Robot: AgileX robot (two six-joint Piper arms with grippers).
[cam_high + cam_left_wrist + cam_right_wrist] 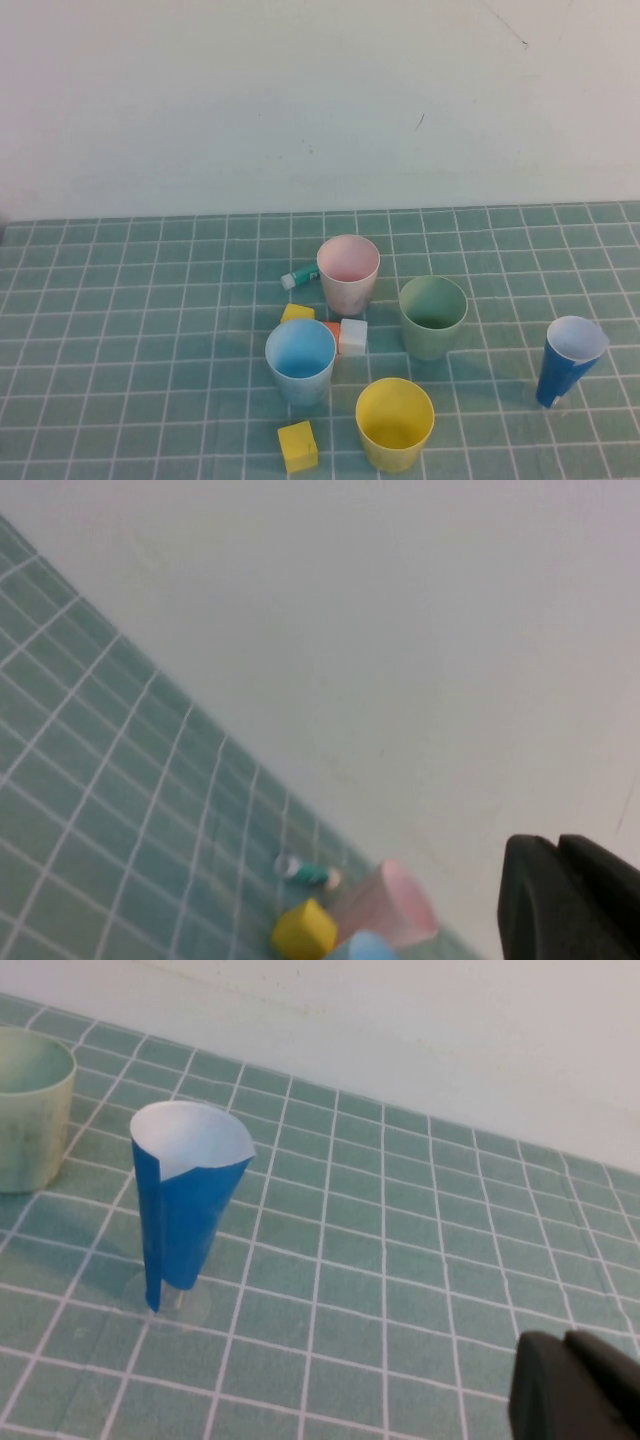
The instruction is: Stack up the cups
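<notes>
Nothing is stacked yet. All four cups stand apart and upright on the tiled worktop (120, 330): the pink cup (348, 271) farthest back, the pale green cup (433, 316) to its right and nearer, the light blue cup (300, 360) to the left and nearer, and the yellow cup (394, 423) nearest the robot. None sits inside another, so every nesting step is left.

The left hand (570, 900) shows only as a dark tip at the edge of its own wrist view, clenched shut and holding nothing. Ahead of it, close together, lie the pink cup, a yellow block (304, 930) and a sliver of the light blue cup; a small green-and-white tube (303, 871) lies just beyond them. The right hand (575, 1385) is likewise clenched and empty, high over bare tiles. Out in front of it stands the narrow dark blue cone cup (185, 1200), which is no part of the stack, and past that the pale green cup, the closest task cup to this hand.

Neither hand appears in the high view, so both are probably pulled back toward the robot. Loose blocks, including a white block (352, 336), crowd the gap between the pink and light blue cups and may hinder a grasp there.
</notes>
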